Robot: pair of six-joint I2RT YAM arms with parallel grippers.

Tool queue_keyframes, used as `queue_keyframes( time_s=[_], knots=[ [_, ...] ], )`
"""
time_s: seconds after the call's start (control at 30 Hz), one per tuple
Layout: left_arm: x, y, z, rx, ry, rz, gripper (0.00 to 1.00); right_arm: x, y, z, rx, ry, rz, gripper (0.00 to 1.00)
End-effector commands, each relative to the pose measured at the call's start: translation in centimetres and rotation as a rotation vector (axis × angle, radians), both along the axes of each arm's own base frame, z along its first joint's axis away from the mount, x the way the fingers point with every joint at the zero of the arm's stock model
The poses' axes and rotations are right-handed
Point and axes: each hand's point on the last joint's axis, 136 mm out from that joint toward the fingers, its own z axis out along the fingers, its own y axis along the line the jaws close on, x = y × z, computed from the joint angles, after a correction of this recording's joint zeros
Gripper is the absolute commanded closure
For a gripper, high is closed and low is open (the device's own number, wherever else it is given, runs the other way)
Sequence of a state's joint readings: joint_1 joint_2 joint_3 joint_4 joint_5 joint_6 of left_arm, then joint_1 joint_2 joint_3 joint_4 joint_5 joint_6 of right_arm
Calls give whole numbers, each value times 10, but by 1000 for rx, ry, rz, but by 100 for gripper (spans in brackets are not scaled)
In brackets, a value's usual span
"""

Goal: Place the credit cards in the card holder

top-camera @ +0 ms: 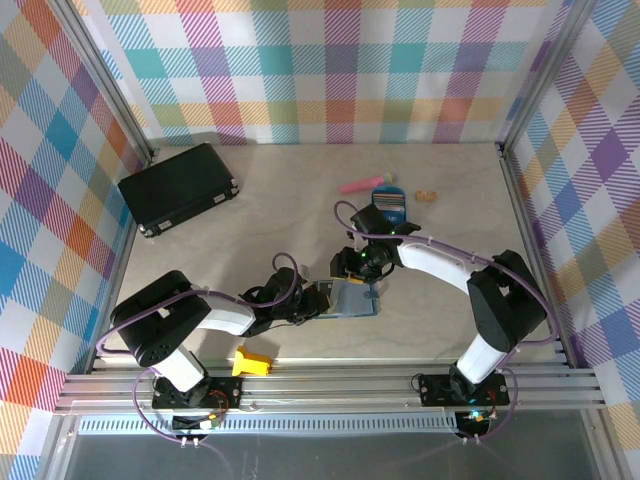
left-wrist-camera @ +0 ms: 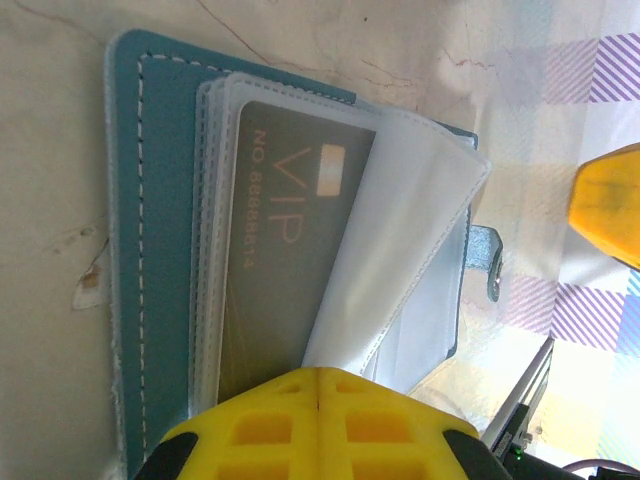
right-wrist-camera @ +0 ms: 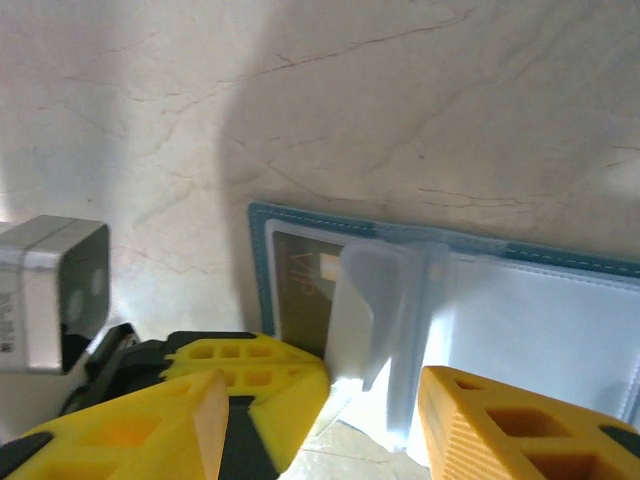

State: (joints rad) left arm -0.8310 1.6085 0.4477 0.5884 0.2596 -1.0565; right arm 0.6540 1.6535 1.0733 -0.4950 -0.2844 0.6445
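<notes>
The teal card holder (left-wrist-camera: 160,250) lies open on the table, its clear sleeves fanned up (top-camera: 352,297). A dark card (left-wrist-camera: 275,250) marked VIP sits in the left sleeve, also visible in the right wrist view (right-wrist-camera: 300,285). My left gripper (left-wrist-camera: 320,378) is shut, its yellow tips against the card's near edge at the holder's left side (top-camera: 318,300). My right gripper (right-wrist-camera: 322,400) hangs open over the holder's far edge, one finger either side of a raised clear sleeve (right-wrist-camera: 360,300). Other cards cannot be made out.
A bright blue rectangular box (top-camera: 388,206) lies behind the right wrist, with a pink stick (top-camera: 358,185) and a small tan piece (top-camera: 428,195) near it. A large black case (top-camera: 178,188) sits at the back left. A yellow block (top-camera: 252,362) rests by the front rail.
</notes>
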Motion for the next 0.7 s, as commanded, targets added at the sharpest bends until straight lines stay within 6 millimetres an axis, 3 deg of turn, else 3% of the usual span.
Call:
queue_keyframes(
  time_s=[0.0,0.13,0.33,0.53,0.67],
  knots=[
    [-2,3,-1,10,-11,15,95,-4,0,-10,-25,14,43,47],
    [2,14,8,20,-38,58,94,-2,3,-3,3,-6,42,47],
    [9,44,22,53,-74,153,91,10,-11,23,62,-80,-4,47],
    [16,82,46,139,-148,220,89,40,-51,68,143,-336,-43,47],
    [24,97,81,166,-294,191,86,53,-76,103,177,-571,-9,44]
  ],
)
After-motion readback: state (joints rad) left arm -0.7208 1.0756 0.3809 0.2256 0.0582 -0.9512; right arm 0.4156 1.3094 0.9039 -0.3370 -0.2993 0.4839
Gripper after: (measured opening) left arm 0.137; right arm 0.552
